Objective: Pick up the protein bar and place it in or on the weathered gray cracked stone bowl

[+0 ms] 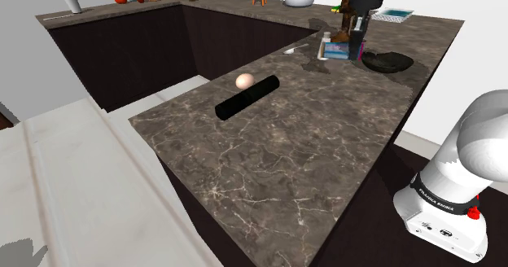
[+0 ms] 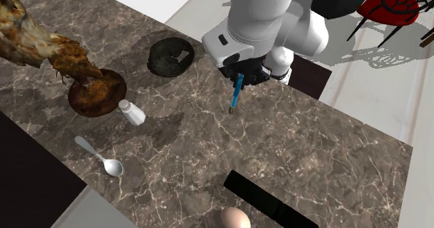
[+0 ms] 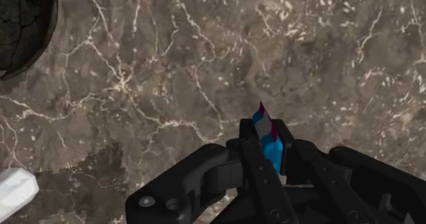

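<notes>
Above the dark marbled countertop (image 2: pixel 334 157), the black gripper (image 2: pixel 245 74) is clamped on the blue protein bar (image 2: pixel 236 93). The bar hangs tilted from between the fingers. In the wrist view its red-and-white striped end pokes out past the fingertips (image 3: pixel 247 135). The dark cracked stone bowl (image 2: pixel 172 56) sits on the counter near the hand, apart from the bar.

**Blue bar, black claw, veined brown stone**

Here's the protein bar (image 3: pixel 270 147): bright blue, its end striped red, white and magenta. The claw (image 3: pixel 266 128) is black all over. The tabletop (image 2: pixel 313 150) is mottled grey-brown, laced with thin white veins. The bowl (image 2: pixel 156 58) is dark charcoal and crack-lined. Near the bowl, a white bottle (image 2: pixel 132 113); farther from it, a silver-grey spoon (image 2: pixel 104 160) and a pale pink egg (image 2: pixel 235 218).
</notes>
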Tool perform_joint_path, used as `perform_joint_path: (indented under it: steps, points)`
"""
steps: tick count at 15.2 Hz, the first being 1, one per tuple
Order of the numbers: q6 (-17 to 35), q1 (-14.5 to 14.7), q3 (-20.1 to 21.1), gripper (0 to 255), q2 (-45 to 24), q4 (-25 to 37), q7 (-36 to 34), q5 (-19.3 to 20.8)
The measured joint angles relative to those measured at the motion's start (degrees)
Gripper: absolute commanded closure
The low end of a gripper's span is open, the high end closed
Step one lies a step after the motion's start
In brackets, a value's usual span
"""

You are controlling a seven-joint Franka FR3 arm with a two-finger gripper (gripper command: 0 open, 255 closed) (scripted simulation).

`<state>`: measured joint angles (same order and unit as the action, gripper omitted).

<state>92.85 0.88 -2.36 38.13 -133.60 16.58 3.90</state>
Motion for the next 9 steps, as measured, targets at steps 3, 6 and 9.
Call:
perform_joint_path:
  steps: [3,6,9]
  points:
    - [0.43,-1.69,-3.75,255,0.47,-0.58,4.30,2.53]
    - [-0.14,-3.24,-7.12,255,1.10,-0.25,8.33,4.86]
    - [-0.04,-4.71,-10.68,255,0.81,0.47,12.45,7.19]
